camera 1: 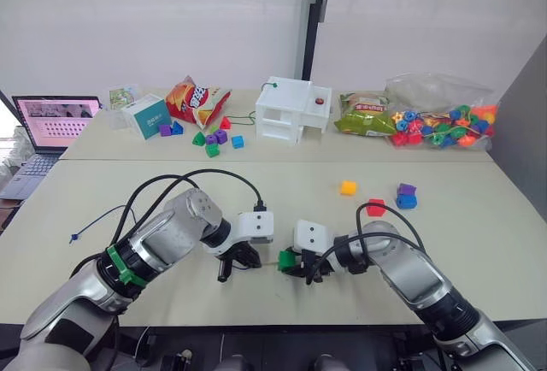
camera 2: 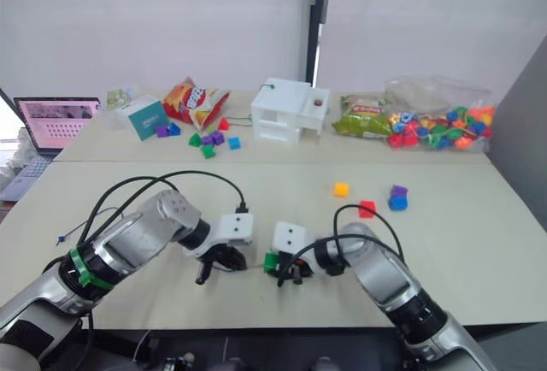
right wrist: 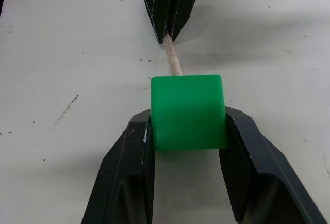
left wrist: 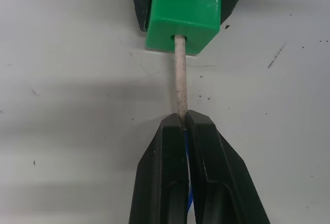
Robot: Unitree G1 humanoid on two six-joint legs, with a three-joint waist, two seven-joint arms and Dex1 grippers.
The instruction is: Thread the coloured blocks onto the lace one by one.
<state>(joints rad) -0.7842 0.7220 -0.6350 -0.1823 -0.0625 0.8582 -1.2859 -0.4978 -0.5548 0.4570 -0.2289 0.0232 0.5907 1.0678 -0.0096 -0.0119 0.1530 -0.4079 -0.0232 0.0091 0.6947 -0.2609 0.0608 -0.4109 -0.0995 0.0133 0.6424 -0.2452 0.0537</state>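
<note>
Threading in progress, first block.

Item 1, green block (right wrist: 188,113): clamped between the two fingers of the right gripper (right wrist: 188,146) at the near middle of the table (camera 1: 479,243), its hole facing left so the lace has a straight line in.

Item 2, lace (left wrist: 179,77): stiff pale tip pinched between the fully closed fingers of the left gripper (left wrist: 184,123), a short length left free ahead of them; the tip has entered the hole. The grip close behind the tip likely serves to keep it rigid for aiming. The dark-blue remainder trails off left across the table to its knotted end (camera 1: 75,237).

Item 3, blocks awaiting: yellow block (camera 1: 348,187), red block (camera 1: 375,208), purple block (camera 1: 406,190) and blue block (camera 1: 407,202), loose on the table to the far right of the grippers, none on the lace.

Item 4, not of the task: bag of bright beads (camera 1: 440,123), white toy house (camera 1: 293,108), snack packet (camera 1: 197,100) and laptop (camera 1: 51,123) along the far table.

Judgement: the tip needs pushing through and regrasping beyond the block.
</note>
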